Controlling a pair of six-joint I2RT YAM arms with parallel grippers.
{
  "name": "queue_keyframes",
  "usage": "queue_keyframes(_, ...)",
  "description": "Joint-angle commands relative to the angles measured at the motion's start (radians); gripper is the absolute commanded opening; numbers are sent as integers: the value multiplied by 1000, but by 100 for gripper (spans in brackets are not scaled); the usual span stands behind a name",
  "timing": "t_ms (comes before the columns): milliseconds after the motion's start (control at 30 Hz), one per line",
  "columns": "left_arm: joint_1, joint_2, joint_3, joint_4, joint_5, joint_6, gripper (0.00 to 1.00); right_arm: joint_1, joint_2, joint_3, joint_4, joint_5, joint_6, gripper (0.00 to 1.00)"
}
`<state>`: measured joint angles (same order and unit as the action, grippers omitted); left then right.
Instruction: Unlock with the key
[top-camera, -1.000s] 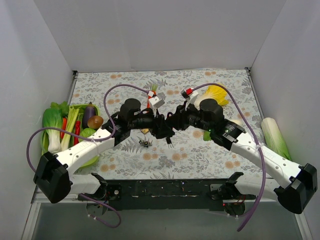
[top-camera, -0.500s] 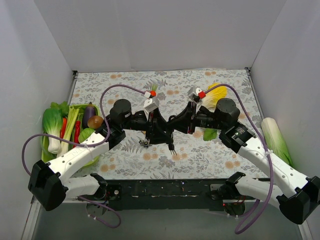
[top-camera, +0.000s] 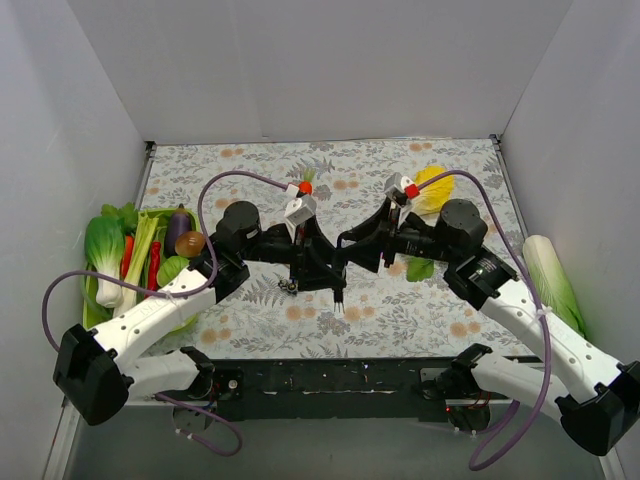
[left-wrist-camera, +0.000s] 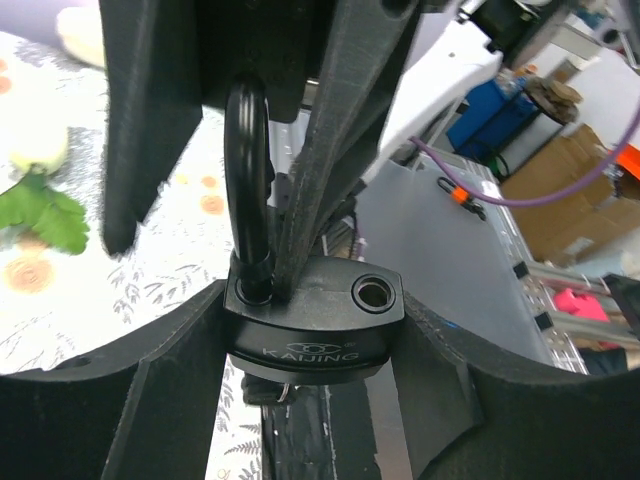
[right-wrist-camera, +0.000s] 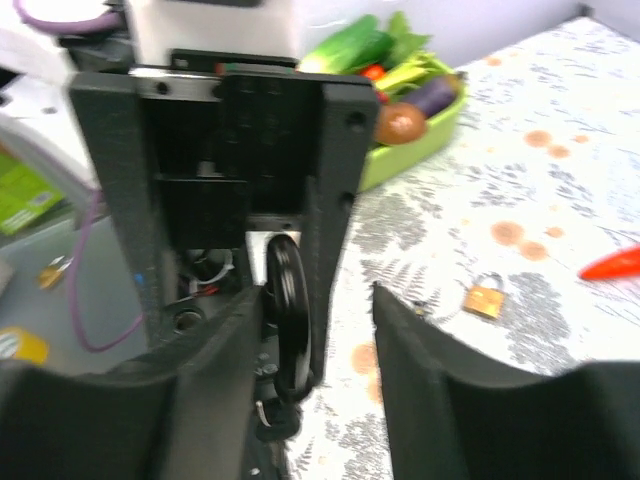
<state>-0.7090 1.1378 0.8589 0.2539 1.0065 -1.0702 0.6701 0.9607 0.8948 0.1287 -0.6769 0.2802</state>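
My left gripper (top-camera: 318, 264) is shut on the body of a black padlock (left-wrist-camera: 315, 325), held above the table's middle. The shackle (left-wrist-camera: 247, 180) stands up from one hole; the other hole (left-wrist-camera: 372, 292) is empty, so the lock is open. A dark key with a ring (left-wrist-camera: 265, 385) hangs under the body. My right gripper (top-camera: 347, 250) faces the left one with its jaws apart. In the right wrist view the shackle (right-wrist-camera: 290, 310) lies between the fingers, against the left finger (right-wrist-camera: 200, 400). The key (right-wrist-camera: 275, 420) shows below it.
A small brass padlock (right-wrist-camera: 483, 298) lies on the floral cloth just under the arms (top-camera: 290, 287). A green tray of vegetables (top-camera: 150, 260) stands at the left edge. A long cabbage (top-camera: 552, 275) lies at the right and a yellow one (top-camera: 432, 190) behind the right arm. White walls close three sides.
The left gripper has risen with the padlock. The right arm has drawn back to the right and risen. The key still hangs below the lock.
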Motion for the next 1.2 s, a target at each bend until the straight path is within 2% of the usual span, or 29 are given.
queue_keyframes(0,-3,-85,49,-60,-181,82,0,-10,-85,-23,-78,218,-16,61)
queue_keyframes(167,-3,-75,55,-90,-261,102,0,-10,-215,-68,-101,390,19,67)
queue_keyframes(333,-3,-35,66,-113,-304,104,0,-12,-244,-42,-124,545,71,67)
queue_keyframes(433,-3,-30,69,-130,-362,111,0,-10,-211,-7,-123,531,146,66)
queue_keyframes(600,-3,-27,71,-165,-460,138,0,-1,-126,7,-69,462,299,57)
queue_keyframes(767,-3,-16,75,-199,-574,164,0,42,-83,3,-47,543,355,52)
queue_keyframes(1033,-3,-12,78,-223,-637,185,0,79,-13,-14,21,606,398,52)
queue_keyframes(1133,-3,-12,78,-223,-638,187,0,83,26,0,28,617,398,54)
queue_keyframes(1167,-3,-12,78,-225,-638,187,0,86,42,10,28,628,398,57)
